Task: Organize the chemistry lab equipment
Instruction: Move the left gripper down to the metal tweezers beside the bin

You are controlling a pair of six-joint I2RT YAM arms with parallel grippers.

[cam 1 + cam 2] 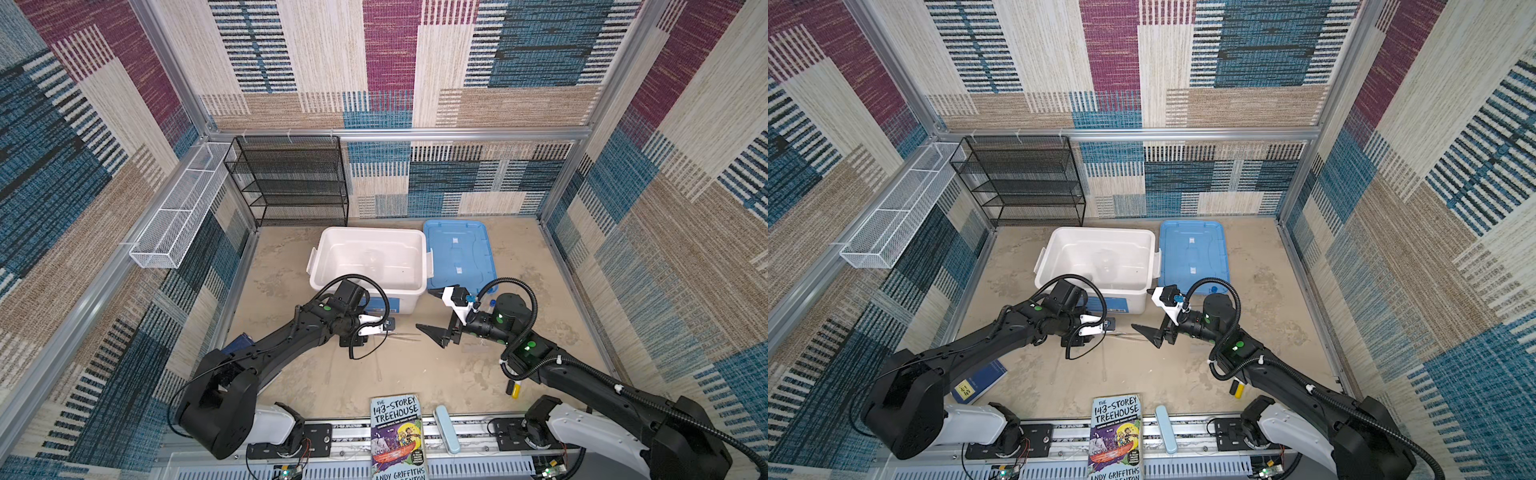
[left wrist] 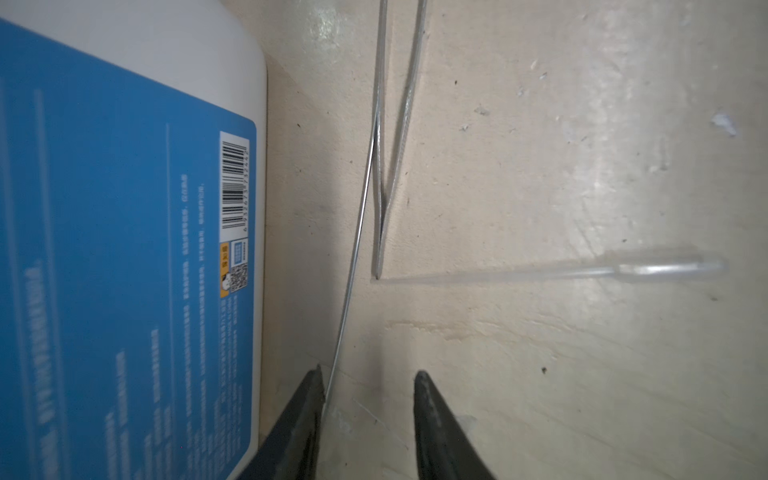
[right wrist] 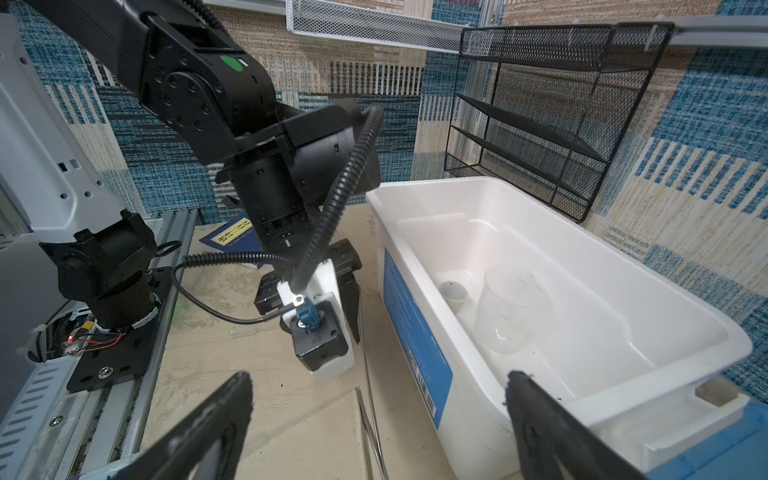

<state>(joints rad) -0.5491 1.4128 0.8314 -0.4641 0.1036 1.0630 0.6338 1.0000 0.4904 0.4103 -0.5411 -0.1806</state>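
Toward the table's back edge, in white bin (image 1: 370, 229): clear flask (image 3: 505, 307), small grey dish (image 3: 454, 289) were stowed | in front: metal tweezers (image 2: 406, 112), thin metal rod (image 2: 353, 257), clear pipette (image 2: 540, 272) lay loose | left gripper (image 2: 370, 374) part-open, rod against 1 finger, unclamped | right gripper (image 3: 378, 376) wide, empty

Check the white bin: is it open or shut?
Open: the white bin shows its inside, and the blue lid lies flat beside it.

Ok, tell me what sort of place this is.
Most likely a robot test booth, not a real lab: carpet-tile walls close in a table, a left arm and a right arm are mounted on a metal rail, and a white tub holds a clear flask.
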